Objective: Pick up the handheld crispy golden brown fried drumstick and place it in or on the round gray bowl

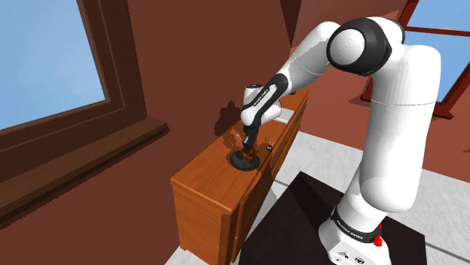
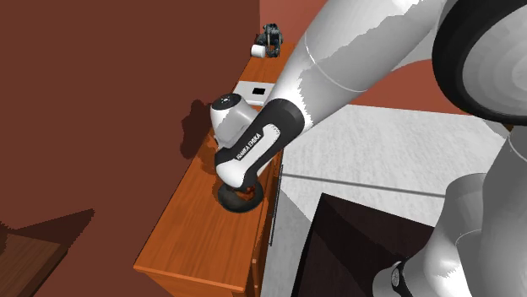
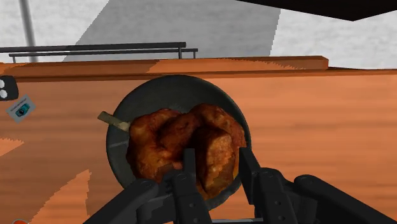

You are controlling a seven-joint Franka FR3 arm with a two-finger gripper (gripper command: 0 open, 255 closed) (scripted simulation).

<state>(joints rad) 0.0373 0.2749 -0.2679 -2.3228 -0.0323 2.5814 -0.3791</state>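
Clasping drumstick (image 3: pixel 165 137) between narrow jaws, low over bowl (image 3: pixel 137 105). Risk if releasing tilted: rolling off rim onto dresser (image 3: pixel 318 114), or dragging bowl.

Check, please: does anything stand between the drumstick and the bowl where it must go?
Nothing visible does. The gripper clasps the fried drumstick right above the dark gray bowl on the wooden dresser. The meat covers most of the bowl's opening, and no other thing lies between them.

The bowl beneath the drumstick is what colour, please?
The bowl is dark grey; the wrist view shows it best.
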